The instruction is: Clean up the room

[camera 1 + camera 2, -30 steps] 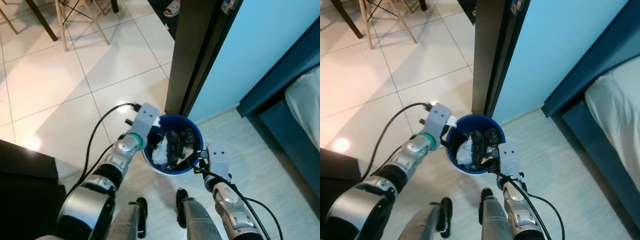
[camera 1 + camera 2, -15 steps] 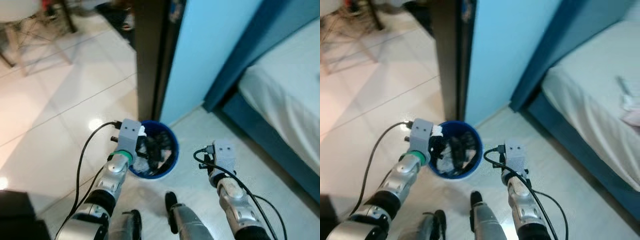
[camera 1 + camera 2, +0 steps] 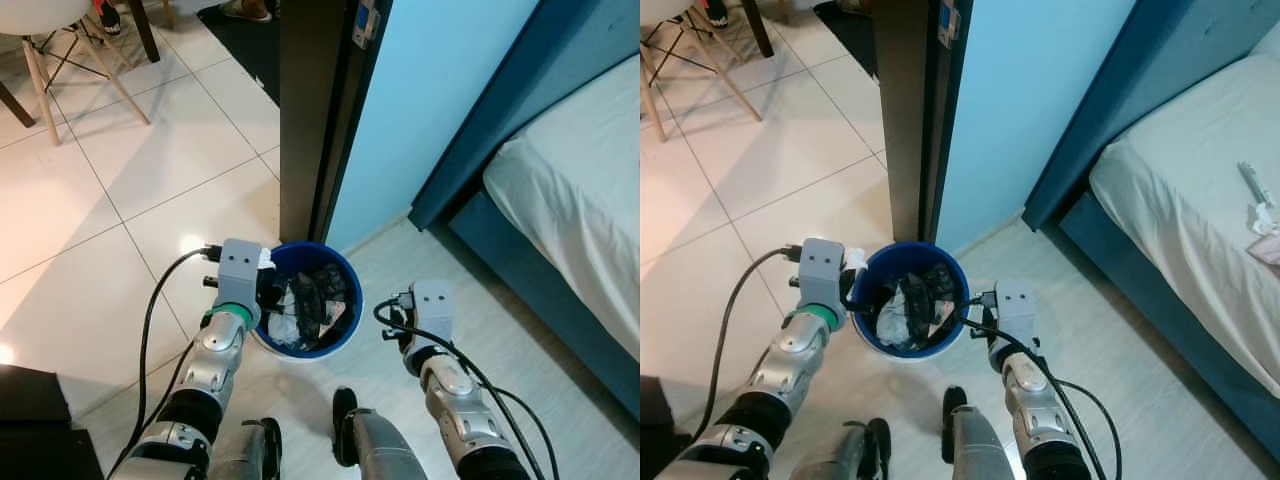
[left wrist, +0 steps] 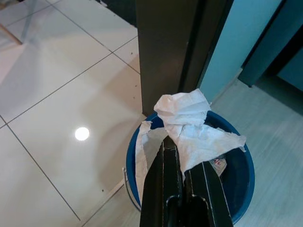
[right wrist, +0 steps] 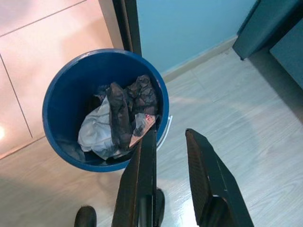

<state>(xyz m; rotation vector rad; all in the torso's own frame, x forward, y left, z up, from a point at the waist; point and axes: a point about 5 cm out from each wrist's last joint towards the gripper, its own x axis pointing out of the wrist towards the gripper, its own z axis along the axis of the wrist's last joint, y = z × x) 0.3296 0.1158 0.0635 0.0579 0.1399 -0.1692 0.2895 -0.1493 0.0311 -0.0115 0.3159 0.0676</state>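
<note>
Your left gripper (image 4: 182, 163) has its jaws pinching a crumpled white tissue (image 4: 189, 125) over the left rim of the round blue plastic bin (image 3: 335, 340), which holds dark and pale rubbish. A dark door frame (image 3: 310, 110) stands just beyond; open tiles lie left. Your right gripper (image 5: 173, 142), jaws spread, hovers near the bin's right side.

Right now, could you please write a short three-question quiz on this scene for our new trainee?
1. True or false: the left tool is shut on a white tissue.
2. What stands right behind the blue bucket? A) chair B) dark door frame C) bed
3. Fill in: the right tool is ____, beside the bucket.

Key: 1 true; 2 B; 3 open
</note>
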